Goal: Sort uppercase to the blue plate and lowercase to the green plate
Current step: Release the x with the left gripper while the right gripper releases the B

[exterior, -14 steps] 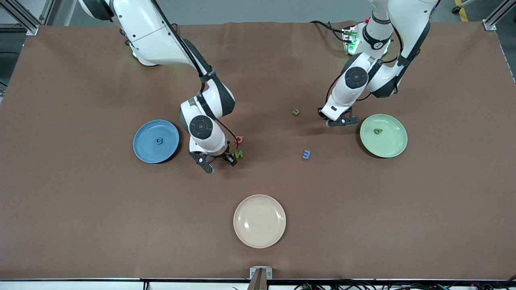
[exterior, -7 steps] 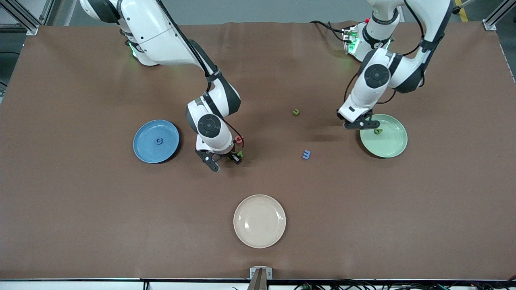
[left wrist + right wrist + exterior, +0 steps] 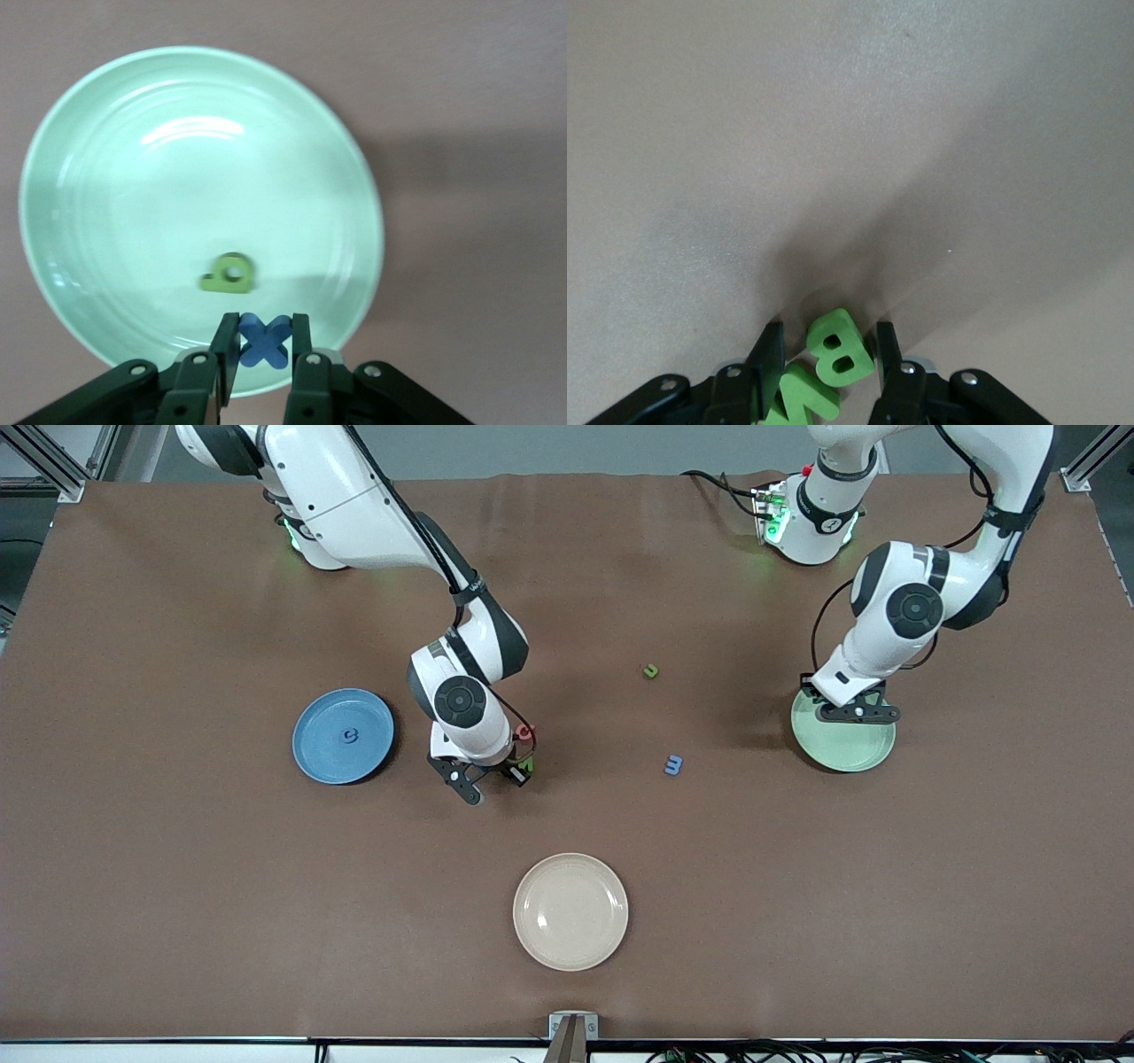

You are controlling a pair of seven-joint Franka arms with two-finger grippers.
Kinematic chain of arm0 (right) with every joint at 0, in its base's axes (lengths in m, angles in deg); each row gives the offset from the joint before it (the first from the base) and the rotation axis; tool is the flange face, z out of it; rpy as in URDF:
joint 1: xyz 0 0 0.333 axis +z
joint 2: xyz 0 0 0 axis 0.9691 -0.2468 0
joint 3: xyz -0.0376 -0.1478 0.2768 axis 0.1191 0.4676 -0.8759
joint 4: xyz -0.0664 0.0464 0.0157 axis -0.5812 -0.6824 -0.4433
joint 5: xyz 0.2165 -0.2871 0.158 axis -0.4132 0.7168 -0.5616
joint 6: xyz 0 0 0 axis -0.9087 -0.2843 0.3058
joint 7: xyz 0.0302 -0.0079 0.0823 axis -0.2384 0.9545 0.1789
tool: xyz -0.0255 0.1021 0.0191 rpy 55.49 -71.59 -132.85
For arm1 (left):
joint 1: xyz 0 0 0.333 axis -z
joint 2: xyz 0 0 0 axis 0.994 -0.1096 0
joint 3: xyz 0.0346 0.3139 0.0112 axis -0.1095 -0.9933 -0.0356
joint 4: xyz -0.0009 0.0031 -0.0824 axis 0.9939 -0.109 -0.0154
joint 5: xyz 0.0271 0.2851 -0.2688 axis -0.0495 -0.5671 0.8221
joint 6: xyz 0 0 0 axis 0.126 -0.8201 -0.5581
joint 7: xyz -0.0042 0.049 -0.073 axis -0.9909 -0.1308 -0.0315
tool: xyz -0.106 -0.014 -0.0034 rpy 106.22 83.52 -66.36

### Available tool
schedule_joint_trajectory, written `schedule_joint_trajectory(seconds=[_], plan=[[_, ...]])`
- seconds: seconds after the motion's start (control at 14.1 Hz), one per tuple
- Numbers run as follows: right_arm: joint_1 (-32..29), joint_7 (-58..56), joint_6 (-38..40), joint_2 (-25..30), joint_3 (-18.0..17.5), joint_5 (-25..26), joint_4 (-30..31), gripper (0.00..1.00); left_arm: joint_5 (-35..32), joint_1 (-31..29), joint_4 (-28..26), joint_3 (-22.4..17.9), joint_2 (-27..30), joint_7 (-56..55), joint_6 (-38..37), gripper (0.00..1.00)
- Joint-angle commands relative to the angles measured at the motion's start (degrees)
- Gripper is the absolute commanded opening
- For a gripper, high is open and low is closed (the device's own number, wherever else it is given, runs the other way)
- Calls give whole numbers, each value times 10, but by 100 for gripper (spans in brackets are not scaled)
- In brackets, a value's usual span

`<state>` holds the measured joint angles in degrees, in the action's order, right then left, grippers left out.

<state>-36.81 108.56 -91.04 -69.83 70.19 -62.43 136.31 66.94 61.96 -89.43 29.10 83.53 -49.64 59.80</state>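
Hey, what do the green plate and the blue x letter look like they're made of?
The round pale mint-green plate looks like glazed ceramic or hard plastic: glossy, with bright reflections and faint concentric rings. The small blue x letter, held in the left gripper over the plate, looks like matte foam: thick, soft-edged, no shine.

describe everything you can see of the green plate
The green plate is round, glossy and pale mint, with a raised rim and faint concentric rings catching the light. It sits flat on the brown table toward the left arm's end. A small green letter with a round bowl lies in it, flat. The left gripper, shut on a blue x, hangs over the plate near its rim; neither is seen to touch it.
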Motion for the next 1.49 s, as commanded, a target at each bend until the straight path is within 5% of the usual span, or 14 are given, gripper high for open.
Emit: schedule_joint_trajectory(seconds=[0.0, 0.07, 0.35, 0.64, 0.92, 0.99, 1.13, 1.2, 1.42], plan=[[-1, -4, 2, -5, 3, 18, -1, 49, -12, -31, 2, 3, -14, 35, 3, 15], [-1, -9, 2, -5, 3, 18, -1, 48, -22, -37, 7, 2, -26, 38, 7, 14], [-3, -14, 7, -4, 3, 18, 0, 5, -101, -90, 25, 2, -67, 37, 15, 15], [-15, -26, 14, 1, 4, 18, -1, 0, -117, -100, 27, 1, -93, 36, 38, 15], [-57, -118, 109, 46, 3, 17, 4, 0, -149, -116, 28, 1, -105, 35, 44, 21], [-69, -143, 128, 61, 4, 17, 11, 0, -149, -116, 28, 1, -105, 35, 44, 31], [-105, -198, 147, 104, 3, 16, 54, 0, -150, -116, 28, 1, -102, 37, 43, 77], [-121, -239, 142, 130, 4, 16, 90, 0, -150, -116, 29, 3, -98, 38, 42, 91], [-174, -338, 135, 201, 4, 17, 185, 0, -148, -114, 46, 31, -79, 25, 26, 99]])
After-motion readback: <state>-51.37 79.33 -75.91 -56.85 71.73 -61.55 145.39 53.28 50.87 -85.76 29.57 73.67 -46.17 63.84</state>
